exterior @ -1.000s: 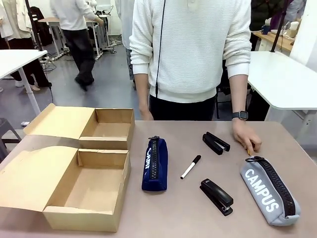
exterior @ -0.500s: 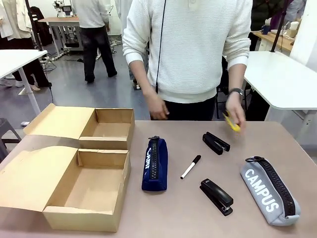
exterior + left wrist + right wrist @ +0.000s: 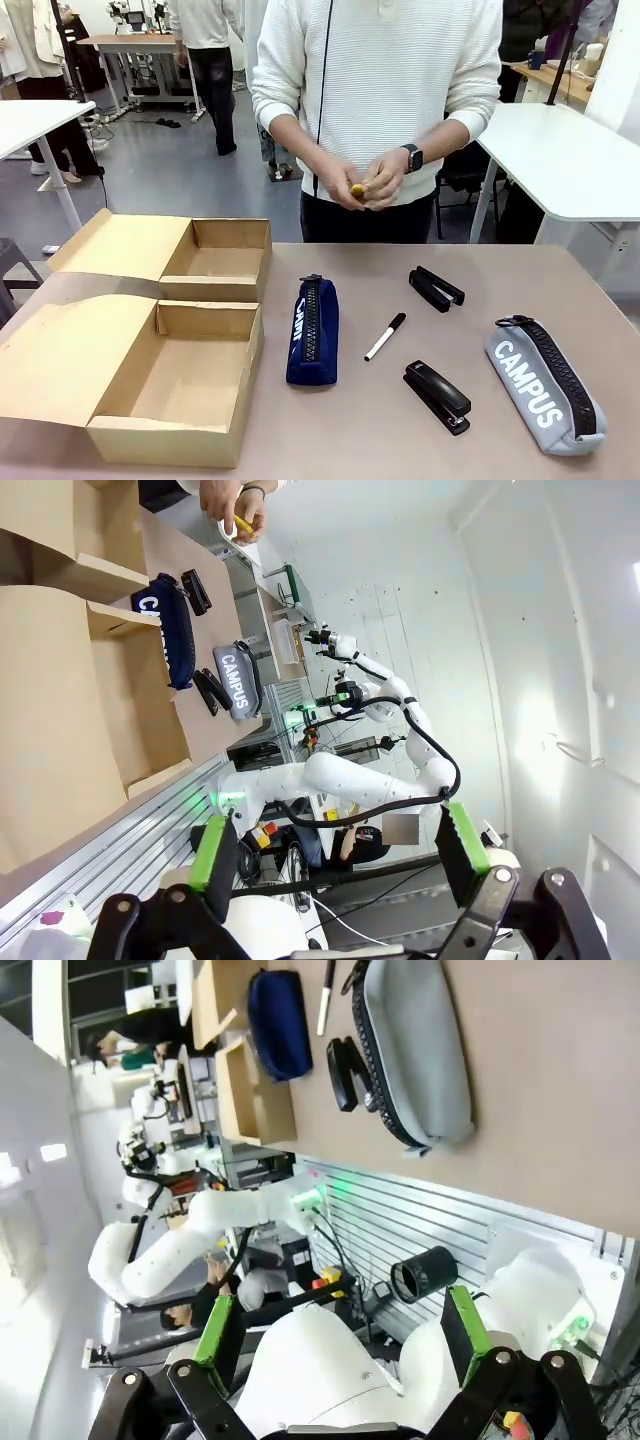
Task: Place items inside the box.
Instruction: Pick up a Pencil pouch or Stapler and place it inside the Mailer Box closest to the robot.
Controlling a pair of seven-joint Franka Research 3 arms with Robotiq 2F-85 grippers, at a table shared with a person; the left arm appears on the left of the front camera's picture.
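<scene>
A brown counter [image 3: 350, 440] carried two open cardboard boxes [image 3: 160, 442] at its left side, a navy pencil case [image 3: 312, 333] just beside them, a white pen [image 3: 385, 337] with a black cap at the middle, one black stapler [image 3: 436, 288] toward the far edge, a second stapler [image 3: 437, 396] nearer the front, and a grey pencil case [image 3: 545, 385] lettered "CAMPUS" at the right.

"CAMPUS" (white capitals) marks the grey pencil case [image 3: 545, 385] — print on the navy case [image 3: 312, 335] is unclear.
</scene>
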